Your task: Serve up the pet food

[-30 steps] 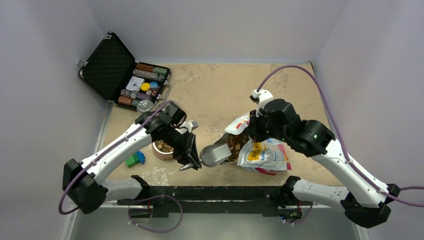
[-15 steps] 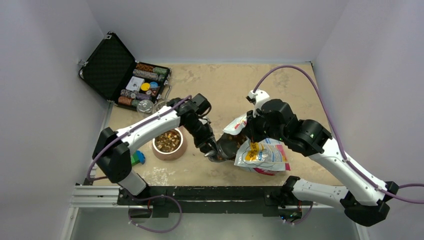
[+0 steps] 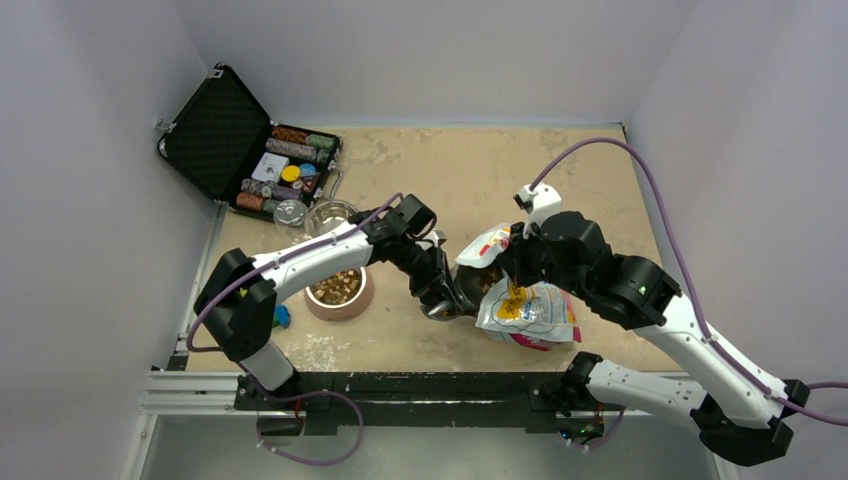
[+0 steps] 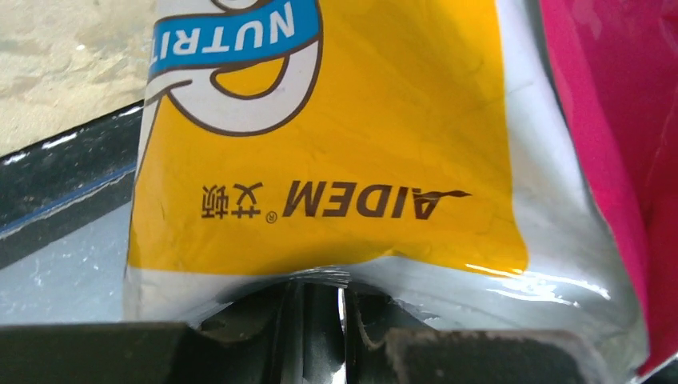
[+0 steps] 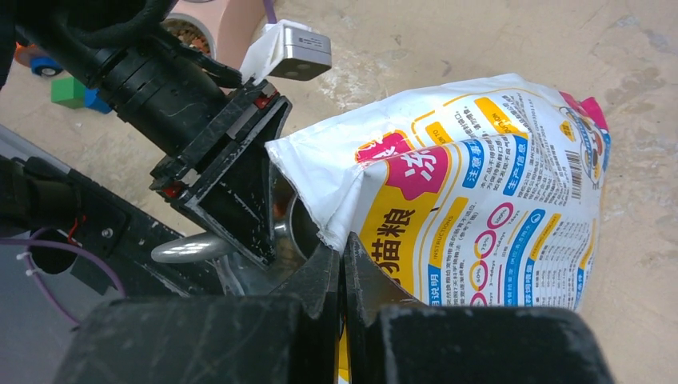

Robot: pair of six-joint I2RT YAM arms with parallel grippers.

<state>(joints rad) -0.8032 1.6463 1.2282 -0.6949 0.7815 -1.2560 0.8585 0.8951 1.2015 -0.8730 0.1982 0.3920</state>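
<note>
Left hand (image 3: 438,293), clamped on the scoop (image 5: 190,249), pokes into the pet food bag (image 3: 532,312) from its left, the right hand (image 3: 507,272) pinching the bag's lip; the bowl (image 3: 362,298) sits farther left.

Left end effector (image 3: 446,299) faces right end effector (image 5: 344,256) (pinched closed).

Three plain, pale grey-lilac walls (image 3: 450,50) close in a flat tan tabletop with mottled lighter patches (image 3: 440,170). A black metal rail (image 3: 420,388) runs along its near edge, with a dull grey metal ledge (image 3: 450,450) just below it. The light is soft and even, and the shadows are faint.
</note>
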